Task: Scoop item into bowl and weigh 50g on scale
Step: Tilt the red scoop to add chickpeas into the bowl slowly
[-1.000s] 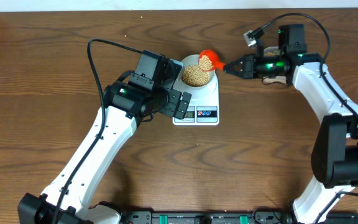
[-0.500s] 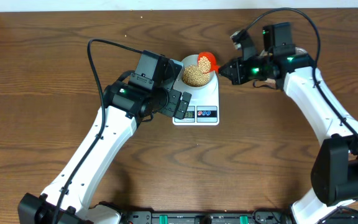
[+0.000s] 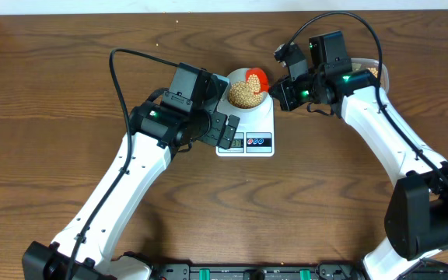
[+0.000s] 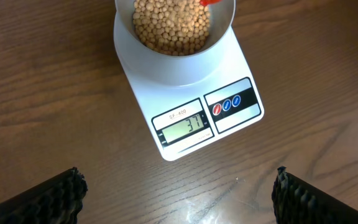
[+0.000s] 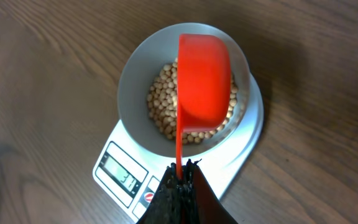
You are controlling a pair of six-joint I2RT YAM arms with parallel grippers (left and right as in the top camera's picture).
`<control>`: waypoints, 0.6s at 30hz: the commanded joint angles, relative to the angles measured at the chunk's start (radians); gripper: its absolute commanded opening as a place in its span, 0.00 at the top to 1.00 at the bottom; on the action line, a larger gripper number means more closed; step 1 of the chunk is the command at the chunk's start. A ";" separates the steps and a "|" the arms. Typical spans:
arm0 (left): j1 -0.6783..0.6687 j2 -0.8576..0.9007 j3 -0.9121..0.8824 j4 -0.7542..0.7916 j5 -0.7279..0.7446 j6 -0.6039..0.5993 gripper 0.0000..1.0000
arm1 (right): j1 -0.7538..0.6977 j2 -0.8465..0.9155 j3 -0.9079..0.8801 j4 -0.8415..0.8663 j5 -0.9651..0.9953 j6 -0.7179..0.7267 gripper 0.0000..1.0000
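Soybeans (image 5: 163,109) lie heaped beneath a tilted scoop. At the bottom centre of the right wrist view, the right gripper (image 5: 180,180) is pinched tight on the thin handle (image 5: 179,146) of an orange-red plastic scoop (image 5: 204,78). The scoop's rounded back faces the camera. It hangs over the right half of the pale blue-white bowl (image 5: 132,81) and hides part of the contents. The beans show to the left of the scoop and below it, filling the bowl's bottom. The bowl sits on the white digital kitchen scale (image 5: 229,155), at the end away from the grey display (image 5: 122,169), which lies at the lower left of that view.

The left gripper (image 4: 179,196) hovers with its jaws spread wide and nothing between them. Its black ribbed fingertips (image 4: 51,199) show only in the lower corners of the left wrist view, above the brown wooden table (image 4: 42,93) and just in front of the scale. There the scale sits askew at upper centre. Its display shows digits that look like 37, with small round red and blue buttons (image 4: 227,106) to the right.

In the overhead view, scale and bowl stand at upper centre between the two arms. The rim of a clear tub (image 3: 377,70) shows behind the right arm at upper right, apart from the scale.
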 commanded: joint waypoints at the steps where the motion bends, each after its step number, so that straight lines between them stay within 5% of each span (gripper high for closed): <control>1: 0.004 -0.004 -0.010 0.000 -0.013 -0.001 0.02 | 0.008 -0.026 0.016 0.007 0.014 -0.031 0.99; 18: 0.004 -0.004 -0.010 0.000 -0.013 -0.001 0.02 | 0.008 -0.026 0.016 0.011 -0.001 -0.037 0.99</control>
